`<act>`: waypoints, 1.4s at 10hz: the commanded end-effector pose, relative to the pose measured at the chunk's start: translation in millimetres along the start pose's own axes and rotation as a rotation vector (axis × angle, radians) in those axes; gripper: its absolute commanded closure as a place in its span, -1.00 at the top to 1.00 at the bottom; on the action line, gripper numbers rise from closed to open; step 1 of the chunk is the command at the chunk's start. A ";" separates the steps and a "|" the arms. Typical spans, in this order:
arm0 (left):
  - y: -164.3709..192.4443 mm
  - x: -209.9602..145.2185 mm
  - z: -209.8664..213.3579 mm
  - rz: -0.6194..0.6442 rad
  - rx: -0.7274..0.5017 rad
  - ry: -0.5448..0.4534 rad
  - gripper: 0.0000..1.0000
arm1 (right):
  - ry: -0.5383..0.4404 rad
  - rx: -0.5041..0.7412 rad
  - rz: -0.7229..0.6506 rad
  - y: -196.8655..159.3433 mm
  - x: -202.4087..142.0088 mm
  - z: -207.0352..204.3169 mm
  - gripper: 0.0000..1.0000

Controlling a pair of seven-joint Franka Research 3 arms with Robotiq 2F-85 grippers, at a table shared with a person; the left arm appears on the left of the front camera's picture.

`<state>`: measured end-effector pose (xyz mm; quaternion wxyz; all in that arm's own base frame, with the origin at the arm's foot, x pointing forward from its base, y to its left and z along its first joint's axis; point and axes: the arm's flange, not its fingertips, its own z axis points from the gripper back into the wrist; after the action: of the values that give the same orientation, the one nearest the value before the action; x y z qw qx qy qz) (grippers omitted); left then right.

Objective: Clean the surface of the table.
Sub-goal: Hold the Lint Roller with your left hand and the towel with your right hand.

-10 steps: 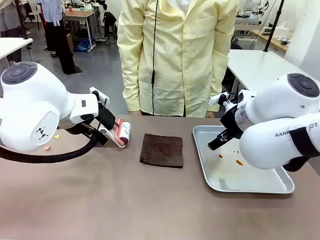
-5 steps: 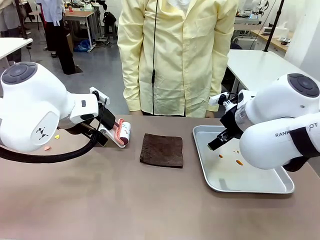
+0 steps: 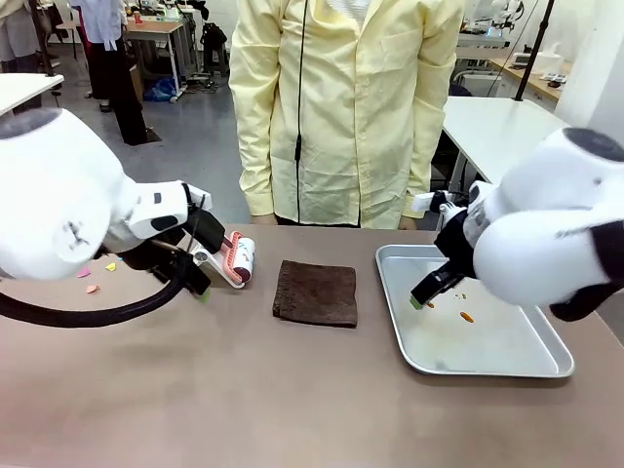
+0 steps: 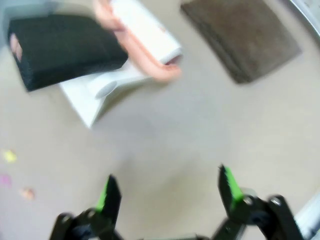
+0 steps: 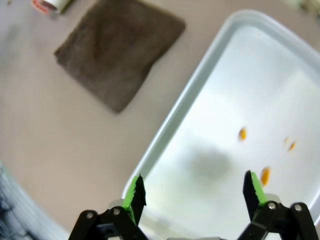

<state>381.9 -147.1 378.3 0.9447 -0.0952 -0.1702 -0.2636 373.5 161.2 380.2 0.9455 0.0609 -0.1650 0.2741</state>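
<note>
Bench (image 3: 195, 390): rigid, smooth, likely wipes easily.
Cloth (image 3: 315, 292): looks soft, limp; pinch an edge.
Jaws: both pairs spread wide, empty.

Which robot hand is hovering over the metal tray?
The right hand, open above the edge of the tray; the left hand hangs open over bare table near the lint roller.

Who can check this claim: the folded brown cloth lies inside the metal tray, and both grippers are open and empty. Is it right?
Not quite. The front view shows the folded brown cloth on the table, beside the metal tray, not inside it. The left gripper and right gripper are open and empty.
</note>
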 end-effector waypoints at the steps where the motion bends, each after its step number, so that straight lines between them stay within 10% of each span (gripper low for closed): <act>1: 22.3 -23.4 50.3 0.167 -0.116 0.035 1.00 | 0.071 0.091 -0.252 -17.7 -11.9 50.0 1.00; 7: 161.9 -132.2 131.2 0.538 -0.703 -0.329 1.00 | -0.321 0.811 -0.695 -119.5 -167.9 114.0 1.00; 14: 210.7 -221.6 99.9 0.930 -0.866 -0.599 1.00 | -0.575 0.991 -1.029 -205.2 -267.9 78.6 1.00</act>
<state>294.3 188.4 364.2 0.7485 -0.5987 -0.2334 0.1637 264.0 -201.8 361.6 0.7392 0.6152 -0.1954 -0.1923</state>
